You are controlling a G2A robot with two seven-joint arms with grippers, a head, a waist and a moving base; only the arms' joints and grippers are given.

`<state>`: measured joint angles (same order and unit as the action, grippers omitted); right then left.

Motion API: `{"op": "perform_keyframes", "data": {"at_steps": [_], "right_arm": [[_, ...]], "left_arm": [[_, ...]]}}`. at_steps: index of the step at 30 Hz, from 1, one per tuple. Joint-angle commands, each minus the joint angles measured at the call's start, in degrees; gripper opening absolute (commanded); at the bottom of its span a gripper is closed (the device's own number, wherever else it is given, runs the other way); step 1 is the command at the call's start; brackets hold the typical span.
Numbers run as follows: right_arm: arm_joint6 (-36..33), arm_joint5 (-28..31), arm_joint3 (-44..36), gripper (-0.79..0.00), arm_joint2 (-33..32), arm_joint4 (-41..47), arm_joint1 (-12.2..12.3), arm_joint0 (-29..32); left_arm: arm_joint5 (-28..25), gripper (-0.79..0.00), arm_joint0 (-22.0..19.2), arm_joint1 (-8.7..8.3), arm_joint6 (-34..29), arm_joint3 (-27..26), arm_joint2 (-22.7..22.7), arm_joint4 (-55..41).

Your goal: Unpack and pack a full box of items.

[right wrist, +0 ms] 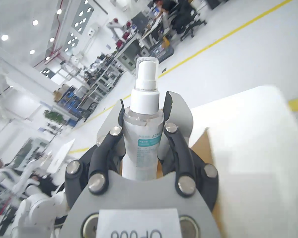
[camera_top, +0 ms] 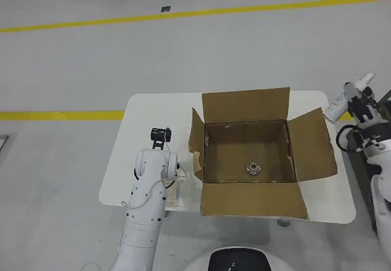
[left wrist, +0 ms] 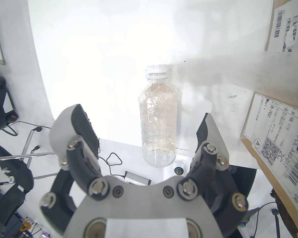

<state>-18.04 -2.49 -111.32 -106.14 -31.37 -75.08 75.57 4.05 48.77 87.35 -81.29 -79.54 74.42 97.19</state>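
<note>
The left pincer (left wrist: 143, 122) hung with its fingers apart, clear of the clear bottle (left wrist: 159, 115), which sat at the edge of the worktop (camera_top: 154, 129) just beside the open cardboard box (camera_top: 249, 200). The right pincer (right wrist: 144, 102) was clamped on a spray bottle (right wrist: 142, 134), near the worktop's far right corner, beyond a box flap. Inside the box lay one small round item (camera_top: 253, 167).

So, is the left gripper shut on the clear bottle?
No, the left gripper is open, its fingers apart on either side of the clear bottle.
</note>
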Motion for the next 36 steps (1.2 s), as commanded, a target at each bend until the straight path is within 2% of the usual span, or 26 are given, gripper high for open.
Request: {"op": "perform_keyframes", "data": {"at_steps": [1, 4, 6, 12, 19, 24, 36], "right_arm": [[-0.8, 1.6, 0.2, -0.785, -5.4, -4.1, 0.7, 0.2], [-4.2, 5.6, 0.8, -0.785, -11.4, -11.6, 1.9, 1.9], [-5.7, 9.3, 2.8, -0.785, -12.9, -16.5, 2.5, 3.5], [-7.5, 13.6, 10.2, -0.785, -9.2, -22.6, 2.6, 10.6], [-7.9, 12.8, 13.1, -0.785, 0.0, -24.8, 1.9, 14.7], [-8.8, 10.5, 15.3, -0.785, 4.7, -28.9, 1.8, 14.0], [-11.0, 8.8, 20.0, -0.785, 8.8, -31.6, 1.9, 11.4]], "left_arm": [[0.0, 0.0, 0.0, 0.0, 0.0, 0.0, 0.0, 0.0], [0.0, 0.0, 0.0, 0.0, 0.0, 0.0, 0.0, 0.0], [0.0, 0.0, 0.0, 0.0, 0.0, 0.0, 0.0, 0.0], [0.0, 0.0, 0.0, 0.0, 0.0, 0.0, 0.0, 0.0], [0.0, 0.0, 0.0, 0.0, 0.0, 0.0, 0.0, 0.0], [0.0, 0.0, 0.0, 0.0, 0.0, 0.0, 0.0, 0.0], [0.0, 0.0, 0.0, 0.0, 0.0, 0.0, 0.0, 0.0]]}}
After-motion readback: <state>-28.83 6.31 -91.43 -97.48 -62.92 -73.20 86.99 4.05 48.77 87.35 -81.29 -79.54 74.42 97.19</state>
